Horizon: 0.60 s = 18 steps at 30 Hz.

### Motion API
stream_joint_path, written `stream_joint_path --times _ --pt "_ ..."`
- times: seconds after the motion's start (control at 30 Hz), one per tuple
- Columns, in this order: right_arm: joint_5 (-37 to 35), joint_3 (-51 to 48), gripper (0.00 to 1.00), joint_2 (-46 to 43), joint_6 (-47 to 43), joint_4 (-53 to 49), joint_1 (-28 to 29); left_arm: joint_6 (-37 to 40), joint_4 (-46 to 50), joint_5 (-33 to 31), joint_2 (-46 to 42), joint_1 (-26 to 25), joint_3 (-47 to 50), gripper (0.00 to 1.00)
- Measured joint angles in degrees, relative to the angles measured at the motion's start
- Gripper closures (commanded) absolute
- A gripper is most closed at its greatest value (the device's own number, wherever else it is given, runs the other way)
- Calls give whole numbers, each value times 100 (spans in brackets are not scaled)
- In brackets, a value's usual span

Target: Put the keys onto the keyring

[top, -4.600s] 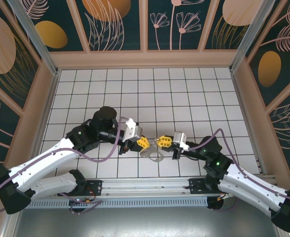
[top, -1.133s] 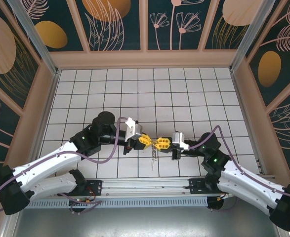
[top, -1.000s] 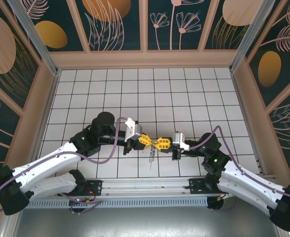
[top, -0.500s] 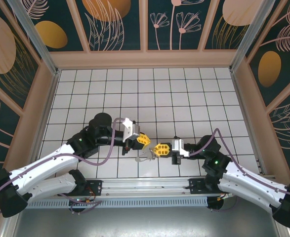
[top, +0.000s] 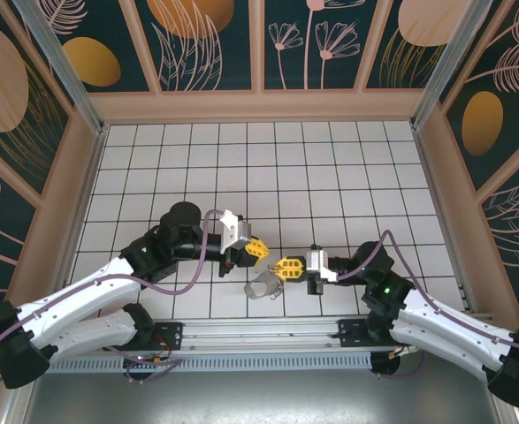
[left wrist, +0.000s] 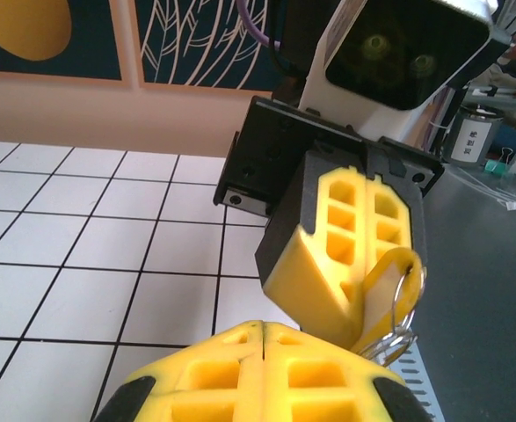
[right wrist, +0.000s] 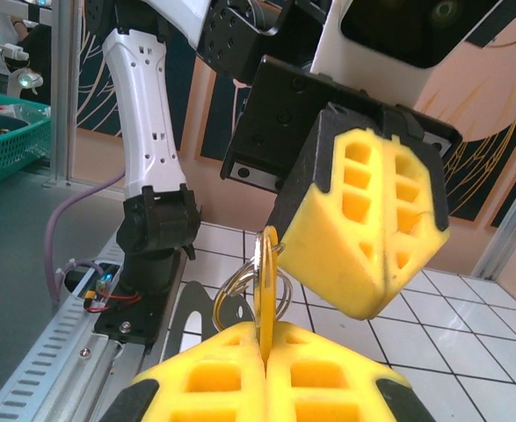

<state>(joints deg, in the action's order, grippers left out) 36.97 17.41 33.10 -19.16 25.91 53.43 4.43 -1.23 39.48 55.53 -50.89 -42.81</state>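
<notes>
Right tool (top: 282, 267) is clamping the brass key (right wrist: 265, 294) edge-on. The keyring bunch (top: 262, 287) is hanging off that key, over the near tabletop (top: 330, 177) tiles. Left tool (top: 260, 250) is sitting closed and empty – just beside the right one, tips apart.

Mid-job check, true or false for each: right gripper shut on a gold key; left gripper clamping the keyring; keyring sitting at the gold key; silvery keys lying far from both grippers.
1. The right gripper is shut on a thin gold key. True.
2. The left gripper clamps the keyring. False: it is shut on nothing and is apart from the ring.
3. The keyring sits right at the gold key. True.
4. The silvery keys lie far from both grippers. False: they are just beside the right gripper's tips.
</notes>
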Motion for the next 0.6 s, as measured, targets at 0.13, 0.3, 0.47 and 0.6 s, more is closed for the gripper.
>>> stream_joint_path --times 0.13,0.3,0.47,0.6 --pt "0 0 100 -35 15 2 0 127 310 -144 -157 0 -50 71" --pt "2 0 100 -2 24 0 0 286 551 -262 -367 0 -103 70" --pt "22 35 100 140 111 -2 -20 422 671 -247 -461 0 -164 70" --pt "83 138 100 286 173 2 -63 505 732 -129 -409 -2 -214 70"
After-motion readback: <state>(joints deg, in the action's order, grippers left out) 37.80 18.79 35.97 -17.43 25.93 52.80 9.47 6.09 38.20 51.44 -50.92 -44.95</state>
